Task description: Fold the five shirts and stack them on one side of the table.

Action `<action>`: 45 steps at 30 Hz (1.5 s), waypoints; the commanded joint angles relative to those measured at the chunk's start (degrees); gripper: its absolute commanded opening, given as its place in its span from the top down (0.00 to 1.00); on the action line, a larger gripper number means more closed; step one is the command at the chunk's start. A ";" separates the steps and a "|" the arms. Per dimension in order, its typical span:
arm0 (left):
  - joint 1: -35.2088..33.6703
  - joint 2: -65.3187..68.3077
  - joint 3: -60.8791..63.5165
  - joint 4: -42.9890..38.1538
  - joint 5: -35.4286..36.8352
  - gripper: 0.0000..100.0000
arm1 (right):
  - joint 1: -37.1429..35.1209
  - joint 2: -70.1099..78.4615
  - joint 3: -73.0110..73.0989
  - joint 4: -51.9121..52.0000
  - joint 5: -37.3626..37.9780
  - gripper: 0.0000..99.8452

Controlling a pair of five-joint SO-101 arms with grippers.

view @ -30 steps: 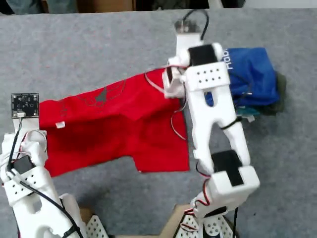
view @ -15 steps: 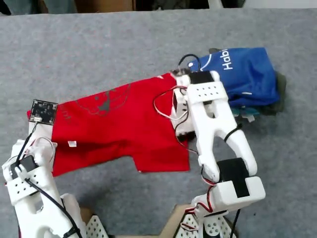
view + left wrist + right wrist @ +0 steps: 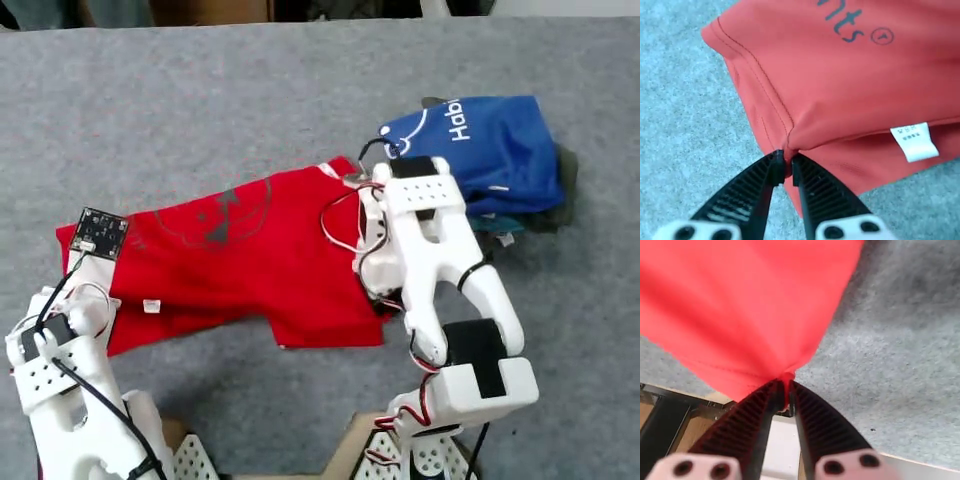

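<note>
A red shirt lies across the middle of the grey table. In the left wrist view my left gripper is shut on a seam at the shirt's edge, beside a white label. The left arm stands at the shirt's left end. My right gripper is shut on a pinch of red cloth, lifted off the table. The right arm hangs over the shirt's right edge. A folded blue shirt tops a small pile at the right.
Darker folded shirts peek out under the blue one. The table's near edge and a wooden frame lie below the right gripper. Arm bases sit at the front edge. Bare grey cloth stretches across the back and far left.
The right arm has drawn back from the shirt's far edge toward the front, taking red cloth with it. The left gripper has shifted right and nearer, dragging its end and the white label along.
</note>
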 commanded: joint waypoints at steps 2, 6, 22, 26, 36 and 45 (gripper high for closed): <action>-0.92 -0.97 -1.63 0.26 -0.62 0.97 | 0.79 -3.21 3.21 -1.14 2.64 0.99; -1.10 -0.97 -1.63 0.35 -0.62 0.97 | 0.79 -3.12 4.00 -2.37 2.73 0.99; -2.33 -0.97 -10.07 13.19 -6.59 0.83 | 0.62 -3.12 1.89 -4.66 2.73 0.64; -5.41 -0.97 -18.07 17.23 -7.12 0.82 | 0.70 -3.12 -3.65 -1.76 2.29 0.64; -8.66 0.00 -40.31 22.59 -9.76 0.98 | -1.58 -1.98 -23.60 -1.05 -4.13 0.98; 8.92 24.53 -41.36 8.79 14.51 0.97 | -10.20 14.55 -33.10 -19.78 -14.51 0.99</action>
